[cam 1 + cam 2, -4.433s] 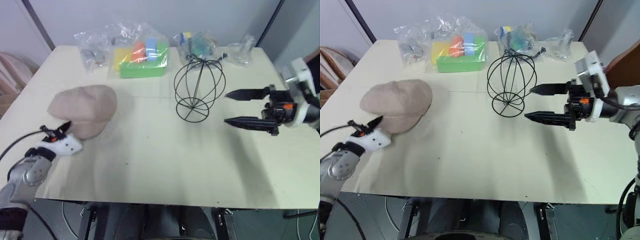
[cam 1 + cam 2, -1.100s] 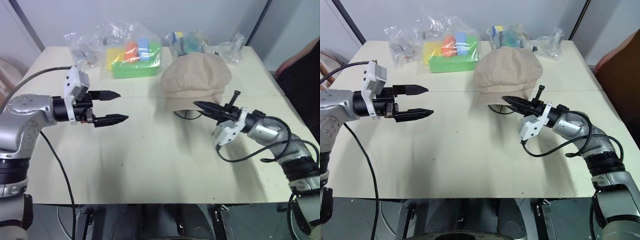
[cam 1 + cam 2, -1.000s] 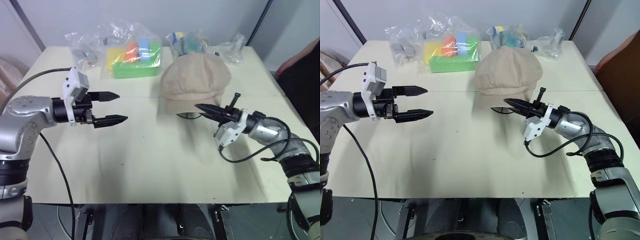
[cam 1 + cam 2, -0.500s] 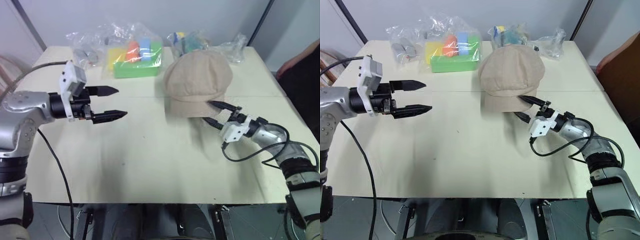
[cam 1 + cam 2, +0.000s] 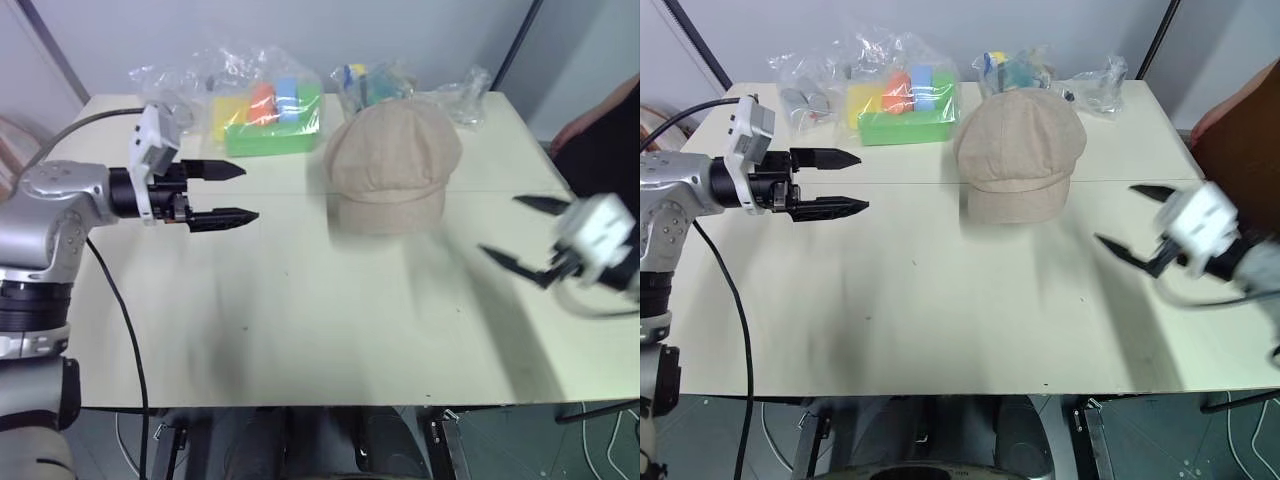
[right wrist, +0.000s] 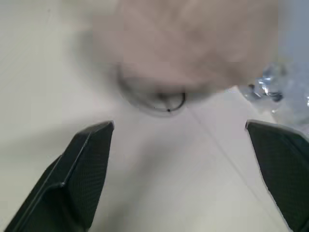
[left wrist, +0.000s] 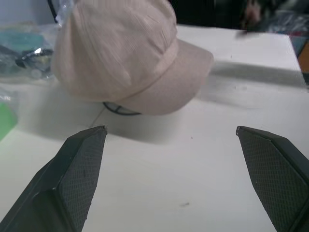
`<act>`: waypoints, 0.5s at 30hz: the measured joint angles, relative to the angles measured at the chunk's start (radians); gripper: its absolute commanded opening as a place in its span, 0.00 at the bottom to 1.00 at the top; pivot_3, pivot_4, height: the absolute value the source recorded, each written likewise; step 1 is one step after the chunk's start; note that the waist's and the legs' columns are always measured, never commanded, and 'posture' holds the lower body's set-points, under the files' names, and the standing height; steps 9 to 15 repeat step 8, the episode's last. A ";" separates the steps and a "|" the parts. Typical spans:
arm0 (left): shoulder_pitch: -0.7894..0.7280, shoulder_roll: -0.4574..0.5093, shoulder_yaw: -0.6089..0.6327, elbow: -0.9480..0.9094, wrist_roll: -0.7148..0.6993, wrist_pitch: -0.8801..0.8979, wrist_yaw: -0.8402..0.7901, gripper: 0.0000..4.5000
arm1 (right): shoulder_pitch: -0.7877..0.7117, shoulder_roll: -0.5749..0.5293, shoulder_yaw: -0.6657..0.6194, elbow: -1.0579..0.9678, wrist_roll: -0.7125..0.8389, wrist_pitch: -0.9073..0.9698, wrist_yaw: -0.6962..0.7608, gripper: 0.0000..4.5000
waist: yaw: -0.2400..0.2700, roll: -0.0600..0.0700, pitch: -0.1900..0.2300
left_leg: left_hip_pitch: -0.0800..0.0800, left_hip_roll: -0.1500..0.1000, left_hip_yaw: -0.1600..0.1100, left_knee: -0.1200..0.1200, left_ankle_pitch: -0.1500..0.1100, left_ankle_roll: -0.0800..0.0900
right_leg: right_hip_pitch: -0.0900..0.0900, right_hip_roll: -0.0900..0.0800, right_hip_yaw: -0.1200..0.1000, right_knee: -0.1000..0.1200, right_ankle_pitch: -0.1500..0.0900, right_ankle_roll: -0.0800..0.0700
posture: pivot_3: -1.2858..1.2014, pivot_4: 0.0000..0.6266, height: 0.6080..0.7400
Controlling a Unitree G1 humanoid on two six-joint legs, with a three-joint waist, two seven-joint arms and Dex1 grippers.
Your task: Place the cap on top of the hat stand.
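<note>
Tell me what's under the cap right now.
The cap sits over the hat stand: part of its black wire ring base shows below the brim. The rest of the wire frame is covered by the fabric.

Cap on the stand, between the two hands

The cap (image 5: pixel 392 165) sits over the hat stand (image 7: pixel 119 108) on the table (image 5: pixel 320 320). The left gripper (image 5: pixel 238 192) hovers well off to the cap's left, the right gripper (image 5: pixel 520 232) to its right and nearer. Bagged items (image 5: pixel 262 100) lie behind both, along the table's far edge.
</note>
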 measured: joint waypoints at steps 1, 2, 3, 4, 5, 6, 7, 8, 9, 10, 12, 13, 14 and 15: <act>-0.005 0.000 0.000 0.011 0.002 0.000 -0.003 1.00 | -0.022 -0.039 -0.058 0.002 0.079 0.100 0.058 0.99 | 0.002 -0.001 0.000 | 0.000 0.000 0.000 0.000 0.000 0.000 | 0.000 0.000 -0.001 0.000 -0.001 -0.001 | 0.52 0.24 1.00; -0.007 0.000 0.000 0.016 0.003 -0.001 -0.006 1.00 | -0.040 -0.071 -0.092 0.005 0.121 0.166 0.104 0.99 | 0.002 -0.001 0.000 | 0.000 0.000 -0.001 0.000 0.000 0.000 | 0.000 0.000 -0.001 -0.001 -0.001 -0.001 | 0.52 0.24 1.00; -0.008 0.000 0.001 0.022 0.003 -0.001 -0.009 1.00 | -0.059 -0.093 -0.105 0.019 0.145 0.225 0.148 0.99 | 0.002 -0.002 0.000 | 0.000 0.000 -0.001 -0.001 0.000 0.001 | 0.000 0.000 -0.001 -0.002 -0.001 -0.002 | 0.52 0.24 1.00; -0.012 -0.001 0.001 0.031 0.003 0.000 -0.011 1.00 | -0.073 -0.107 -0.102 0.036 0.155 0.271 0.178 0.99 | 0.002 -0.003 0.000 | -0.001 0.000 0.000 -0.001 0.000 0.001 | 0.000 0.000 -0.001 -0.003 -0.001 -0.002 | 0.52 0.24 1.00; -0.016 -0.001 0.003 0.035 0.002 0.002 -0.010 1.00 | -0.090 -0.111 -0.093 0.055 0.158 0.306 0.198 0.99 | 0.002 -0.003 0.001 | -0.002 0.000 0.000 0.000 0.000 0.001 | -0.001 -0.001 -0.001 -0.003 -0.001 -0.002 | 0.52 0.24 1.00; -0.023 -0.002 0.006 0.042 0.001 0.005 -0.009 1.00 | -0.120 -0.110 -0.073 0.086 0.163 0.346 0.216 0.99 | 0.002 -0.003 0.001 | -0.002 -0.001 0.000 0.000 0.000 0.001 | -0.002 -0.002 -0.001 -0.003 -0.001 -0.002 | 0.52 0.24 1.00; -0.027 -0.002 0.011 0.044 0.000 0.006 -0.007 1.00 | -0.139 -0.109 -0.061 0.106 0.165 0.370 0.223 0.99 | 0.003 -0.003 0.001 | -0.003 -0.001 0.001 0.000 0.000 0.001 | -0.002 -0.002 0.000 -0.003 -0.001 -0.002 | 0.52 0.24 1.00; -0.030 -0.001 0.019 0.048 -0.001 0.007 -0.004 1.00 | -0.169 -0.103 -0.042 0.132 0.164 0.398 0.232 0.99 | 0.002 -0.003 0.001 | -0.003 -0.001 0.001 0.000 0.000 0.001 | -0.002 -0.002 0.000 -0.003 -0.001 -0.002 | 0.52 0.24 1.00; -0.030 -0.001 0.019 0.048 -0.001 0.007 -0.004 1.00 | -0.169 -0.103 -0.042 0.132 0.164 0.398 0.232 0.99 | 0.002 -0.003 0.001 | -0.003 -0.001 0.001 0.000 0.000 0.001 | -0.002 -0.002 0.000 -0.003 -0.001 -0.002 | 0.52 0.24 1.00; -0.030 -0.001 0.019 0.048 -0.001 0.007 -0.004 1.00 | -0.169 -0.103 -0.042 0.132 0.164 0.398 0.232 0.99 | 0.002 -0.003 0.001 | -0.003 -0.001 0.001 0.000 0.000 0.001 | -0.002 -0.002 0.000 -0.003 -0.001 -0.002 | 0.52 0.24 1.00; -0.030 -0.001 0.019 0.048 -0.001 0.007 -0.004 1.00 | -0.169 -0.103 -0.042 0.132 0.164 0.398 0.232 0.99 | 0.002 -0.003 0.001 | -0.003 -0.001 0.001 0.000 0.000 0.001 | -0.002 -0.002 0.000 -0.003 -0.001 -0.002 | 0.52 0.24 1.00; -0.030 -0.001 0.019 0.048 -0.001 0.007 -0.004 1.00 | -0.169 -0.103 -0.042 0.132 0.164 0.398 0.232 0.99 | 0.002 -0.003 0.001 | -0.003 -0.001 0.001 0.000 0.000 0.001 | -0.002 -0.002 0.000 -0.003 -0.001 -0.002 | 0.52 0.24 1.00; -0.030 -0.001 0.019 0.048 -0.001 0.007 -0.004 1.00 | -0.169 -0.103 -0.042 0.132 0.164 0.398 0.232 0.99 | 0.002 -0.003 0.001 | -0.003 -0.001 0.001 0.000 0.000 0.001 | -0.002 -0.002 0.000 -0.003 -0.001 -0.002 | 0.52 0.24 1.00; -0.030 -0.001 0.019 0.048 -0.001 0.007 -0.004 1.00 | -0.169 -0.103 -0.042 0.132 0.164 0.398 0.232 0.99 | 0.002 -0.003 0.001 | -0.003 -0.001 0.001 0.000 0.000 0.001 | -0.002 -0.002 0.000 -0.003 -0.001 -0.002 | 0.52 0.24 1.00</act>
